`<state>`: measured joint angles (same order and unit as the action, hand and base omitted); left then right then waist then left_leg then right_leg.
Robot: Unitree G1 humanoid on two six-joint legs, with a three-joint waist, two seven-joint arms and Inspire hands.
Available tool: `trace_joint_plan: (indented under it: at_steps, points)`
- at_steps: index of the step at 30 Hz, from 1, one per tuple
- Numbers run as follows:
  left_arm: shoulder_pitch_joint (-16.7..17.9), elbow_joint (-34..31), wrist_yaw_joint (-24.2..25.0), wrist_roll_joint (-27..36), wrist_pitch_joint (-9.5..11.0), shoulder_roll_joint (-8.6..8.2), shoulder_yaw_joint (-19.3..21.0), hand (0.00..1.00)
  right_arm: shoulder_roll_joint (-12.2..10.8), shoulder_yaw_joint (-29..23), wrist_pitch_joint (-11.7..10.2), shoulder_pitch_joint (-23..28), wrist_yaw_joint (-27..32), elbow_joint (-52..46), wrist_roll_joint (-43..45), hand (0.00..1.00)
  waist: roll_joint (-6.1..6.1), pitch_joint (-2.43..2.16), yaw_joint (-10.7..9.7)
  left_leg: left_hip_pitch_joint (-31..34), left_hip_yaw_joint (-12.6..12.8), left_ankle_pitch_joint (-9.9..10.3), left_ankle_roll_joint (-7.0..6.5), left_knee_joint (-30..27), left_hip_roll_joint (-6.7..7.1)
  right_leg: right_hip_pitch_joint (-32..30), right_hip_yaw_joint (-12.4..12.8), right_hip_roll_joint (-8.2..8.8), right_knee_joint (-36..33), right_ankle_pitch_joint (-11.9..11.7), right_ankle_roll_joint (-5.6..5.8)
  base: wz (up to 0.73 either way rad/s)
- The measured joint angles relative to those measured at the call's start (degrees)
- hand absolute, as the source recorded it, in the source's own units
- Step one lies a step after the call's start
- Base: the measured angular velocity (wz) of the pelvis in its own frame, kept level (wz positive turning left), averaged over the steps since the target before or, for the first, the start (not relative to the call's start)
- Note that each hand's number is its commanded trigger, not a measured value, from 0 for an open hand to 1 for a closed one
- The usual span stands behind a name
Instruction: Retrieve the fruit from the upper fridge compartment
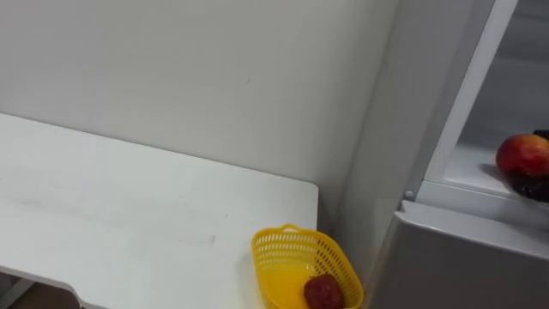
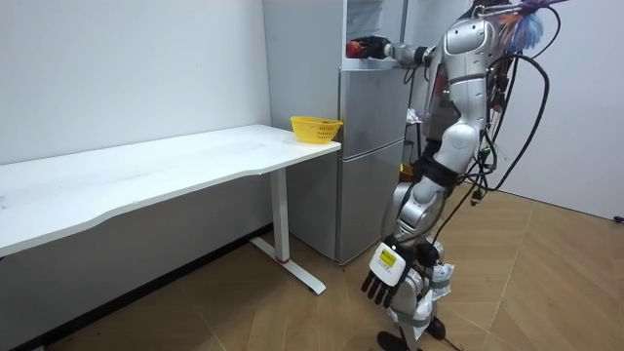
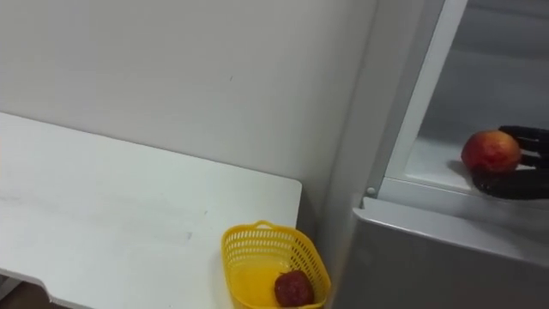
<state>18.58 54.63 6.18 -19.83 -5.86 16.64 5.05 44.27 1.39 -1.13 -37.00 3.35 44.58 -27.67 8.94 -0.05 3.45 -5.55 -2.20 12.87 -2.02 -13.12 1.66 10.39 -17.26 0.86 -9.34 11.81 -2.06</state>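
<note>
Yellow basket (image 1: pixel 279 253) sits at the corner of the table (image 1: pixel 129 215) nearest the fridge (image 1: pixel 455 257), with a dark red fruit (image 1: pixel 323 293) already lying inside it. It looks like the drop-off point, set close so that a short swing from the fridge reaches it. Above and to the right, in the open upper compartment, the robot's right hand (image 3: pixel 515 182) has its dark fingers curled under and around a red-and-yellow fruit (image 3: pixel 491 152) at the front edge of the white shelf (image 1: pixel 467 167). Whether the fruit is lifted clear of the shelf cannot be told. Seen from the room, the robot stands upright before the fridge, right arm stretched at shoulder height into the compartment. Its left hand (image 2: pixel 382 283) hangs low by its legs, fingers relaxed and empty, likely parked clear of the reach.
</note>
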Motion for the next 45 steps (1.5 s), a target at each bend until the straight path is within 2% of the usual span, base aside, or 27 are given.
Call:
trace_joint_plan:
  at_steps: [2, 5, 7, 10, 11, 15, 17, 18, 20, 24, 30, 32, 36, 40, 45]
  points:
    - [-0.3, 0.0, -0.6, 0.0, 0.0, 0.01, -0.6, 0.00, -0.8, 0.0, 0.0, 0.0, 1.3, -2.3, -0.1, 1.00, -0.53, 0.03, 0.0, 0.1, 0.4, -0.1, 0.03, 0.3, -0.09, -0.5, 0.2, 0.04, -0.5, 0.0, 0.00, -0.13]
    - [-0.6, -0.1, -1.1, -0.1, 0.0, -0.03, -0.7, 0.00, -2.5, 0.0, 0.0, 0.2, 3.2, -6.0, 0.0, 1.00, -1.14, -0.26, -0.1, 0.1, 1.0, -0.1, 0.03, 0.4, -0.20, -0.9, 1.5, -0.09, -0.6, 0.0, 0.00, -0.12]
    - [-0.7, -0.1, -1.7, -0.3, 0.0, -0.04, -0.8, 0.00, -3.4, -0.1, 0.0, 1.0, 4.8, -10.0, 0.3, 1.00, -1.55, -0.27, -0.3, 0.1, 1.3, -0.1, 0.03, 0.4, -0.21, -1.0, 1.6, -0.10, -0.6, 0.0, -0.01, -0.04]
    - [-1.4, 0.6, -2.3, -0.6, 0.0, -0.14, -0.8, 0.00, -5.1, -1.6, -0.2, 7.1, 7.9, -21.4, 2.9, 1.00, -2.00, -0.40, 0.0, -0.1, 1.5, -0.1, 0.02, 0.3, -0.27, -1.0, 1.8, -0.08, -0.6, 0.0, 0.00, -0.01]
    - [-1.4, 0.9, -2.3, -0.6, 0.0, -0.32, -0.8, 0.00, -7.0, -1.9, -0.3, 8.6, 8.1, -25.0, 3.7, 1.00, -2.31, -0.39, -0.1, 0.0, 1.5, -0.1, 0.02, 0.1, -0.25, -0.9, 1.8, -0.06, -0.6, 0.0, 0.00, 0.00]
    - [-2.3, 0.7, -2.2, -0.5, 0.0, -1.04, -2.1, 0.00, -11.5, -2.8, -0.5, 12.7, 10.8, -32.4, 6.0, 1.00, -3.63, 0.05, -0.8, 0.0, 2.1, 0.0, -0.03, 0.1, -0.35, -1.3, 2.3, -0.03, -0.9, 0.0, 0.00, -0.03]
    - [-2.1, 0.7, -2.2, -0.5, 0.0, -1.66, -2.0, 0.00, -12.0, -2.7, -0.5, 14.9, 11.0, -36.0, 6.0, 1.00, -4.67, 0.32, -0.3, 0.0, 2.3, 0.0, -0.05, 0.5, -0.43, -1.7, 2.9, -0.03, -1.4, 0.0, 0.00, -0.17]
    - [-2.2, 0.7, -2.3, -0.5, 0.0, -2.03, -2.0, 0.00, -12.3, -2.6, -0.5, 16.1, 10.8, -38.3, 6.2, 1.00, -5.29, 0.01, -0.5, 0.1, 3.0, 0.0, -0.05, 0.5, -0.53, -2.1, 3.2, -0.02, -1.6, 0.0, 0.00, -0.20]
    - [-2.4, 0.7, -2.4, -0.5, 0.1, -2.15, -2.0, 0.00, -13.0, -2.6, -0.5, 17.9, 11.0, -42.1, 8.3, 1.00, -5.82, -0.23, -0.5, 0.1, 3.7, -0.1, -0.01, 0.9, -0.69, -2.7, 3.9, -0.07, -2.2, 0.0, -0.03, -0.22]
    - [-3.3, 2.7, -4.4, -0.6, 1.4, -2.53, -2.0, 0.00, -15.1, -2.6, -0.7, 18.6, 11.9, -48.4, 12.4, 1.00, -5.88, -0.16, -0.5, -0.1, 4.2, -0.2, 0.11, 0.4, -0.84, -3.1, 5.0, -0.32, -2.3, 0.0, -0.20, -0.13]
    - [-3.5, 3.0, -4.8, -0.6, 1.3, -3.01, -3.2, 0.00, -17.6, -2.6, -1.2, 19.0, 12.1, -55.6, 14.6, 1.00, -5.78, 0.00, -0.1, 0.0, 4.5, -0.1, 0.03, 0.4, -0.82, -3.5, 5.6, -0.38, -2.3, 0.0, -0.21, -0.01]
    - [-3.3, 3.0, -4.8, -0.6, 1.3, -3.18, -3.2, 0.00, -17.7, -2.6, -1.6, 19.9, 12.0, -57.6, 15.6, 1.00, -5.79, 0.00, 0.1, 0.1, 4.5, -0.1, -0.02, 0.4, -0.81, -3.5, 5.6, -0.36, -2.3, 0.0, -0.20, 0.02]
    - [-2.8, 3.0, -4.7, -0.5, 1.5, -3.32, -4.0, 0.00, -19.4, -2.6, -2.6, 20.8, 12.1, -61.0, 18.0, 1.00, -6.00, -0.07, -0.1, 1.0, 4.5, -0.1, -0.03, 0.3, -0.80, -4.0, 5.5, -0.34, -2.3, 0.0, -0.19, 0.00]
    - [-3.0, 3.6, -4.4, -0.3, 2.7, -3.67, -5.4, 0.00, -20.1, -1.1, -3.9, 20.8, 12.3, -62.5, 22.7, 1.00, -6.34, -0.09, 0.1, 1.0, 4.7, -0.1, -0.03, 0.4, -0.82, -4.2, 5.6, -0.37, -2.4, 0.0, -0.20, -0.01]
    - [-5.4, 7.3, -3.8, 0.0, 3.1, -4.53, -7.7, 0.00, -20.7, 2.3, -4.3, 20.8, 11.6, -65.2, 30.1, 1.00, -5.84, -0.06, 0.2, 1.0, 4.8, -0.1, -0.01, 0.4, -0.92, -4.5, 5.6, -0.41, -2.3, 0.0, -0.21, -0.01]
